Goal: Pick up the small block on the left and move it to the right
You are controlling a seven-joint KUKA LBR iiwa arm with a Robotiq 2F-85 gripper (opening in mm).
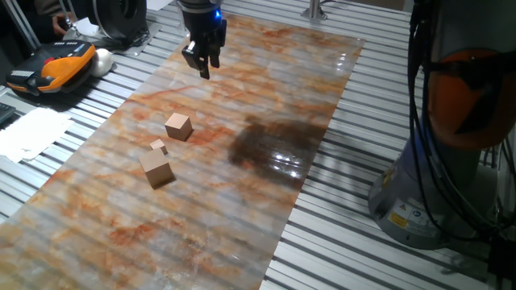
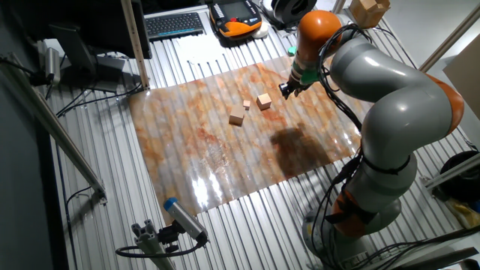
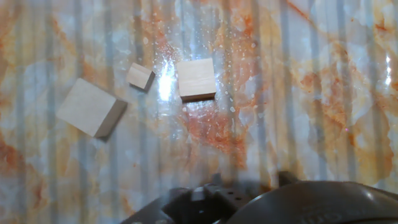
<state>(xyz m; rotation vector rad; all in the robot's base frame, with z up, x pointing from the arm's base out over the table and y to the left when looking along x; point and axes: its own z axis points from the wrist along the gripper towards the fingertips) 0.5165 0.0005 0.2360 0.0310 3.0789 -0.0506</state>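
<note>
From one fixed view I see the gripper (image 1: 203,63) hanging above the bench (image 1: 242,201), fingers a bit apart, holding nothing. The small block (image 1: 178,126) sits on the marbled sheet, near the tiny block (image 1: 159,147). The other fixed view shows the small block (image 2: 263,101) near the gripper (image 2: 288,88). Hand view: small block (image 3: 197,79) in the middle, bigger block (image 3: 91,108) off to the side.

Tiny tan block (image 1: 159,146) near a bigger tan block (image 1: 156,168) on the marbled counter (image 1: 242,217). Beyond the mat: orange-and-black pendant (image 1: 48,68), white papers (image 1: 32,133), keyboard (image 2: 174,25).
</note>
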